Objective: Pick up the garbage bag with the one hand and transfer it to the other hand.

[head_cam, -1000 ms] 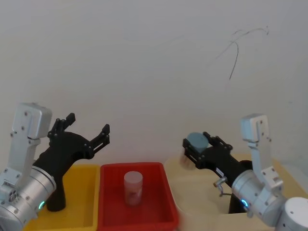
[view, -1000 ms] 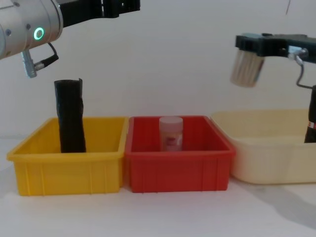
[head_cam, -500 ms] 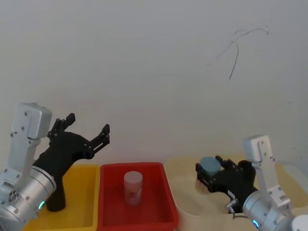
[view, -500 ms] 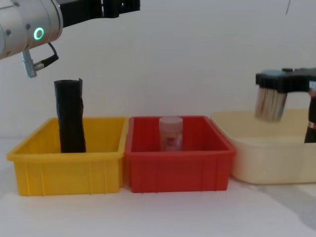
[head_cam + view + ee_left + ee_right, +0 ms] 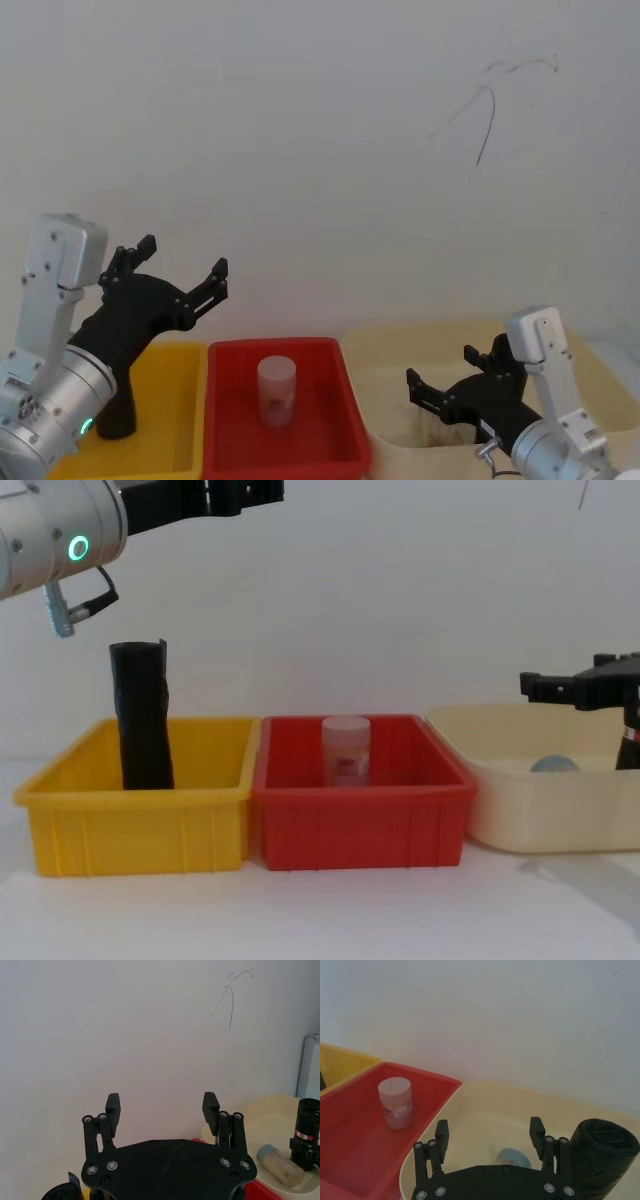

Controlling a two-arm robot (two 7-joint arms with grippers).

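The garbage bag [image 5: 602, 1152], a black roll with a red-and-white label band [image 5: 303, 1134], stands upright at the right end of the cream tub [image 5: 500, 790]. It also shows at the frame's right edge in the chest view [image 5: 631, 735]. My right gripper [image 5: 441, 367] hovers open and empty over the tub, just left of the bag [image 5: 489, 1126]. High above the yellow bin [image 5: 130, 820], my left gripper [image 5: 184, 256] is held open with nothing between its fingers [image 5: 161, 1102].
A blue-lidded container [image 5: 512, 1156] lies in the cream tub under my right gripper. A plain black roll [image 5: 143, 715] stands in the yellow bin. The red bin [image 5: 360, 825] in the middle holds a clear jar [image 5: 346, 750]. A white wall is close behind.
My right gripper came down over the cream tub with the blue-lidded container and let it go; the container now lies in the tub. The left arm has not moved.
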